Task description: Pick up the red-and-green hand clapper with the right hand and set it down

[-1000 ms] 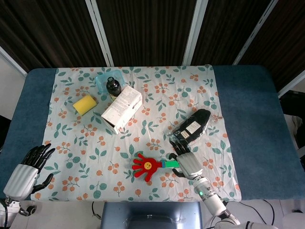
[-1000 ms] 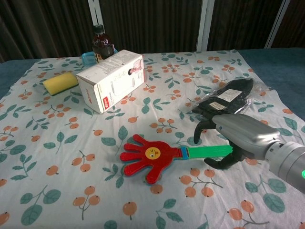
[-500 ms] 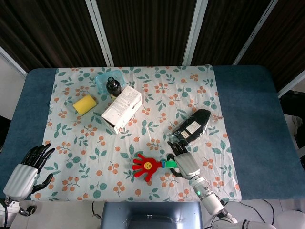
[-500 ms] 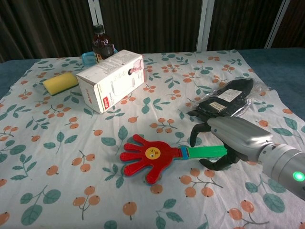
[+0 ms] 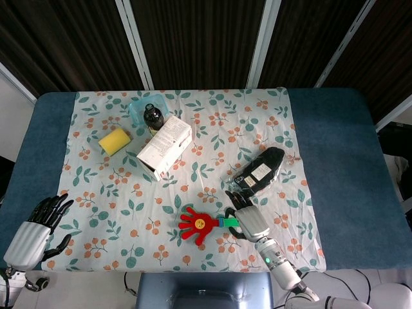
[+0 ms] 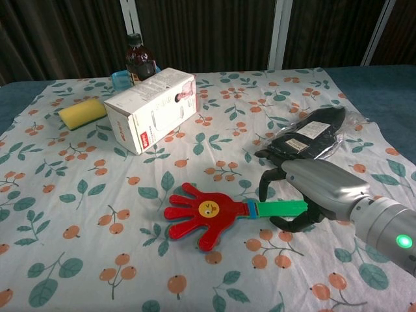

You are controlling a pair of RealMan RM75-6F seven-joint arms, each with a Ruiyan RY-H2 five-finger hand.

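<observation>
The hand clapper (image 5: 196, 225) lies flat on the flowered cloth near the front edge, its red palm (image 6: 207, 214) to the left and its green handle (image 6: 279, 208) pointing right. My right hand (image 5: 248, 219) arches over the handle's far end (image 6: 318, 192). Its fingers come down behind the handle and its thumb curls in front, not clamped on it. The handle's tip is hidden under the hand. My left hand (image 5: 29, 233) rests off the cloth at the front left corner, fingers apart and holding nothing.
A black plastic packet (image 5: 259, 170) (image 6: 309, 136) lies just behind my right hand. Further back left stand a white box (image 5: 165, 147) (image 6: 151, 109), a yellow sponge (image 5: 114, 140) (image 6: 82, 112) and a dark bottle (image 5: 153, 117) (image 6: 138, 58) in a blue dish (image 5: 136, 109).
My right hand has slid a little left along the green handle and its fingers have curled closer around it. The clapper has not moved. The left hand is still.
</observation>
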